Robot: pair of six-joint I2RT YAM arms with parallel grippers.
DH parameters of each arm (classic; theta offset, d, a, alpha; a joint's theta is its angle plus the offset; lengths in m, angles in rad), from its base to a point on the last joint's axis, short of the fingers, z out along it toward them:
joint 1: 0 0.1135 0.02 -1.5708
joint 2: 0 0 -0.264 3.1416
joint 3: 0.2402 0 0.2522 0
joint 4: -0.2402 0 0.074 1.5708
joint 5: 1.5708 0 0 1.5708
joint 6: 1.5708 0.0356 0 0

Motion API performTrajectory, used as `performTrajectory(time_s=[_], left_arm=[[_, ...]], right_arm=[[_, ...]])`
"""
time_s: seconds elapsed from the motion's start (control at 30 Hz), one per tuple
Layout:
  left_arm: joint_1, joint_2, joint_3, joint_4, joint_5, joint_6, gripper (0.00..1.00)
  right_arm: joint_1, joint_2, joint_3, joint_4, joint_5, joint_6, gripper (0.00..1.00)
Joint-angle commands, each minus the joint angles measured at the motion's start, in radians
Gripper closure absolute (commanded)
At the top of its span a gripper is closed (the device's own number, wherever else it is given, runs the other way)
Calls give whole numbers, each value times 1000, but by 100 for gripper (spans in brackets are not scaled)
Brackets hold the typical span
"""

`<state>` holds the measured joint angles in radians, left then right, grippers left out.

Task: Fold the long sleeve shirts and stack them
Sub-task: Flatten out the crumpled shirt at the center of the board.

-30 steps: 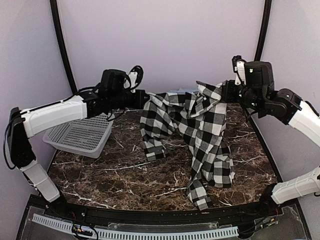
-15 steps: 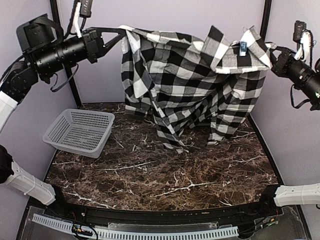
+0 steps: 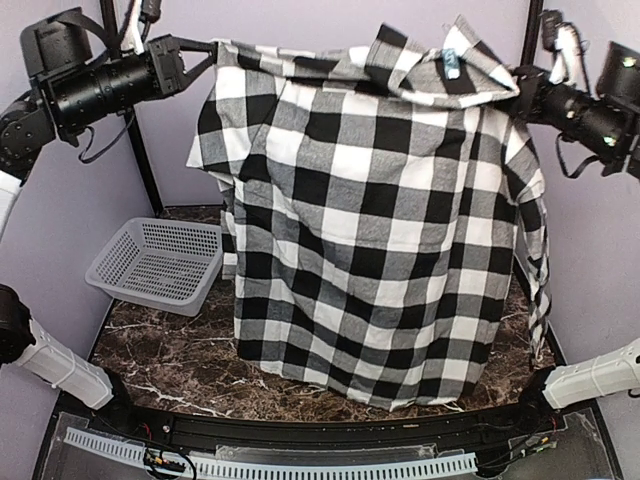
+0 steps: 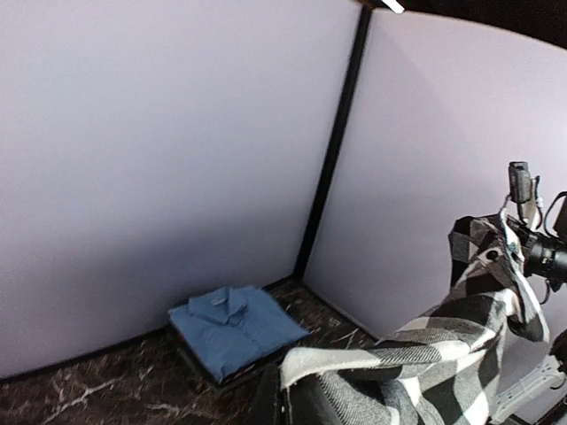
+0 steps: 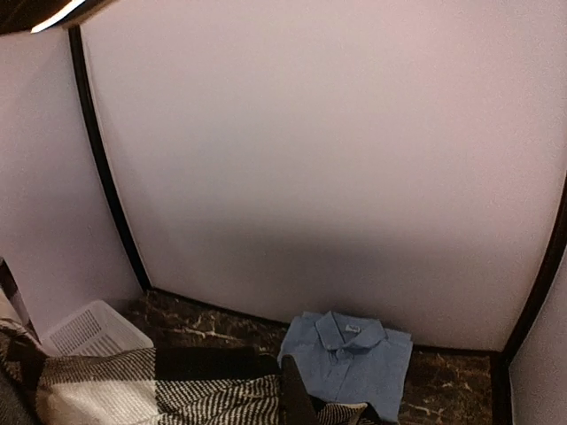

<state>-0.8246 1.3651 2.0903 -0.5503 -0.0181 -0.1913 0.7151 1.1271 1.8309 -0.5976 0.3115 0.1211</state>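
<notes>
Black-and-white checked shirt (image 3: 370,230) hangs spread wide in the air between both arms, high above the marble table (image 3: 170,350). Left gripper (image 3: 205,52) sits at top left w/ jaws pinched together on the shirt's upper left corner, the cloth running straight out from the fingertips. Right gripper (image 3: 512,85) is at the opposite upper corner by the shoulder; its fingertips are mostly buried in fabric in the top view, but it looks clamped on the cloth as well. Top edge is stretched roughly level btwn the two grips, the collar flopped over near the right side w/ a small blue label (image 3: 450,65) showing. Body of the shirt drops as a broad panel, bottom hem hanging low toward the near edge of the table, one sleeve dangling down the right side and the other bunched at the left. Grey basket (image 3: 160,265) stands on the table at left, apart from the hanging cloth. In the left wrist view the checked fabric (image 4: 399,372) fills the lower right, running away toward the far arm, and a folded light blue shirt (image 4: 232,323) lies flat in the back corner of the table by the wall. Right wrist view shows that blue shirt (image 5: 350,359) collar-up, w/ checked cloth (image 5: 159,385) right at the fingers
</notes>
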Motion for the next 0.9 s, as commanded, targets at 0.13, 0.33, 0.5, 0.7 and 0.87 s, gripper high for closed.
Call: performTrajectory(time_s=[0.13,0.33,0.5,0.7,0.87], left_arm=[[323,182,-597,-82,134,-228,100],[340,392,-720,-2,135,-239,100],[341,443,-712,-6,57,-240,100],[343,442,-705,-46,-48,-244,85],[341,403,-692,-56,-107,-250,46]], right_arm=[[-260,298,-555,97,-440,184,100],[-292,519,-661,207,-417,217,100],[-292,573,-683,218,-372,227,97],[-288,529,-710,235,-294,247,58],[-220,448,-724,233,-239,246,40]])
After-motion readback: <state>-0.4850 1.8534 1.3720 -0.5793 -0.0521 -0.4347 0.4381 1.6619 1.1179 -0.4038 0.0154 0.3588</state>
